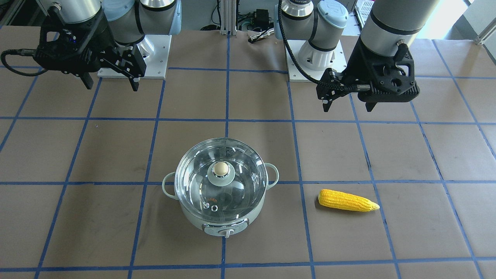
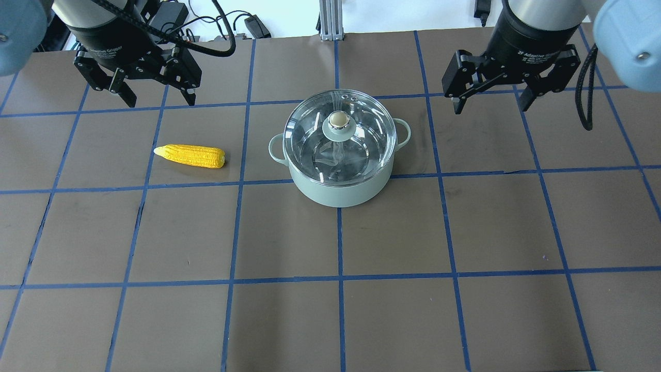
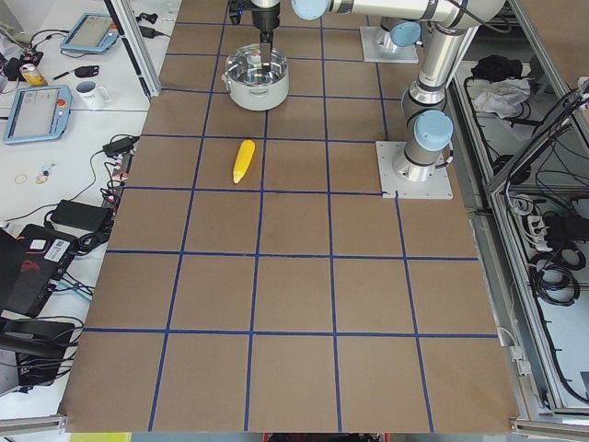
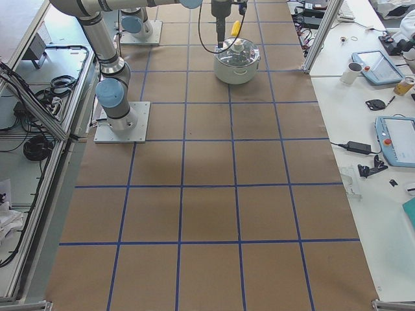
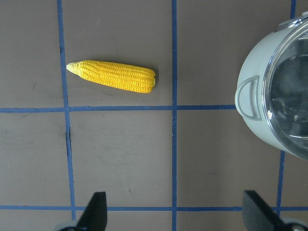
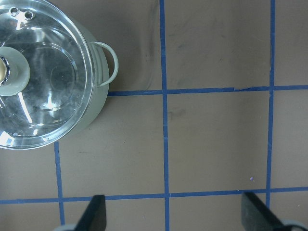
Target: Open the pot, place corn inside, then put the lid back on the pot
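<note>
The pale mint-green pot [image 2: 335, 191] stands mid-table with the clear glass lid [image 2: 361, 147] seated on it, beige knob [image 2: 338, 120] on top. The yellow corn [image 2: 191, 156] lies flat on the table to the pot's left in the overhead view. My left gripper [image 2: 160, 101] hangs open and empty above the table behind the corn; its wrist view shows the corn [image 5: 113, 76] and the pot's handle [image 5: 248, 98]. My right gripper [image 2: 491, 107] hangs open and empty to the right of the pot; its wrist view shows the lid [image 6: 43, 82].
The table is brown paper with a blue tape grid. The arms' base plates [image 1: 133, 58] [image 1: 316, 58] sit at the robot's edge. Desks with tablets, cables and a mug [image 3: 92, 92] stand beyond an aluminium post [image 3: 129, 46] past the far side.
</note>
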`<state>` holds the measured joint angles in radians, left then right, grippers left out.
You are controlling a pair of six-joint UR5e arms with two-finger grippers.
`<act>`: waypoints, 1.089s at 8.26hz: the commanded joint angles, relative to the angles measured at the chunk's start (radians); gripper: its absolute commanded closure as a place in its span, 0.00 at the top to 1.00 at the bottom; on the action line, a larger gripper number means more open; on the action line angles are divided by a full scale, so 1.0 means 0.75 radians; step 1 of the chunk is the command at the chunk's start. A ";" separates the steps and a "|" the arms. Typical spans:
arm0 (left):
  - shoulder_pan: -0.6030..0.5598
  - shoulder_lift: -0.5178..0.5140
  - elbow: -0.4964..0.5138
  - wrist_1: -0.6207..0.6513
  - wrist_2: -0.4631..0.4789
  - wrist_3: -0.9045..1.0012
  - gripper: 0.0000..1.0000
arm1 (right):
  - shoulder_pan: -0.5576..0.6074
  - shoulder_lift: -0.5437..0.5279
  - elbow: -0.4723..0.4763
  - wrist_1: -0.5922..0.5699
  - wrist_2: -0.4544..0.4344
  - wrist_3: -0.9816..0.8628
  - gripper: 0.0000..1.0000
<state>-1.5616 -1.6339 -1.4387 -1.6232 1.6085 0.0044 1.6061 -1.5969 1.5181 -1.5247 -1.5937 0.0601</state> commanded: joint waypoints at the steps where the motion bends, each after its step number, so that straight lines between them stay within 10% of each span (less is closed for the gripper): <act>1: 0.000 0.000 0.000 0.000 -0.001 -0.002 1.00 | 0.000 0.000 0.001 0.000 0.004 0.000 1.00; 9: 0.006 -0.043 -0.008 0.137 -0.036 -0.356 1.00 | 0.000 0.000 0.001 -0.019 0.004 -0.002 1.00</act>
<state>-1.5579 -1.6624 -1.4432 -1.5259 1.5999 -0.0896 1.6061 -1.5969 1.5187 -1.5345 -1.5902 0.0571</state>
